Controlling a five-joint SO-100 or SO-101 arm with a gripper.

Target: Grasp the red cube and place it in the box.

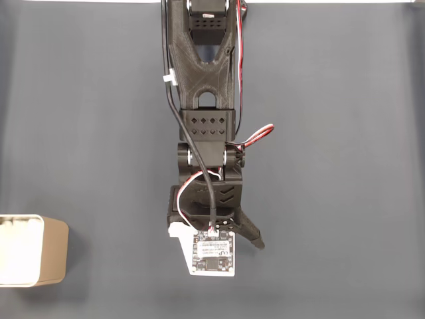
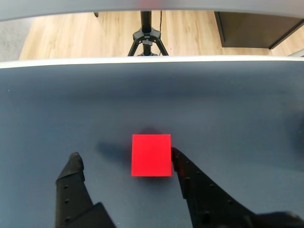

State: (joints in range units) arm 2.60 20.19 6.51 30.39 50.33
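Red cube (image 2: 151, 155) sits on the dark desk (image 2: 237, 109) between the wide-open jaws of the gripper (image 2: 126, 159), touching the right finger in the wrist view. Grasping is in hand; next, close squarely, lift, carry to the box (image 1: 54, 252).

In the fixed view we find the box (image 1: 33, 250) cut off by the left edge. Right of it, the arm (image 1: 206, 119) hides one of the gripper's fingertips and the table beneath.
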